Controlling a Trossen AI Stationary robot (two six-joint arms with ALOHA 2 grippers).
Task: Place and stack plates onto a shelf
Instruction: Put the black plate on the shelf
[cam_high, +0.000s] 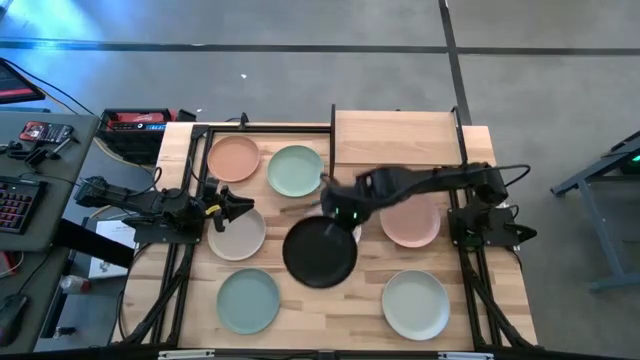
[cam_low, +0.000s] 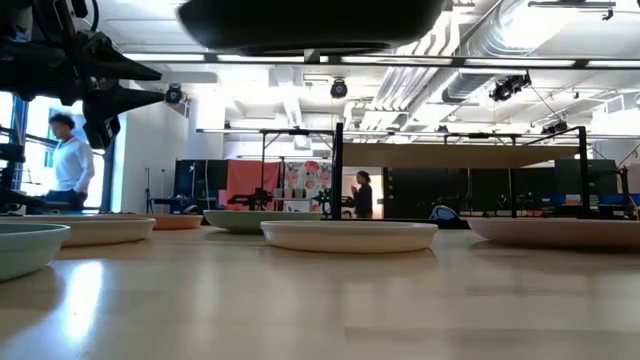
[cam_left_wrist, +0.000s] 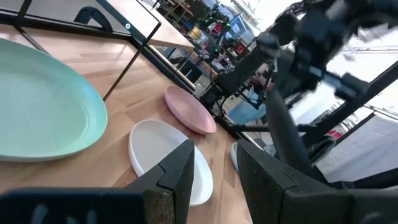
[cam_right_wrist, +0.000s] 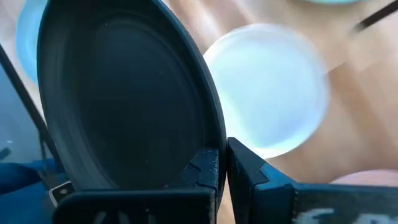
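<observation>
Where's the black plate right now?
The black plate is off the table, clamped by its rim in the right gripper above the table's middle. In the high view it partly covers a cream plate, with the pink plate to its right.

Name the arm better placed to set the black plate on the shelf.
Right. Its gripper already grips the black plate by the rim, lifted clear of the table, beside the shelf. The left gripper waits empty at the left side.

Black plate (cam_high: 319, 253) aloft, level, gripper-held, above tabletop plates (cam_high: 236, 236).
</observation>
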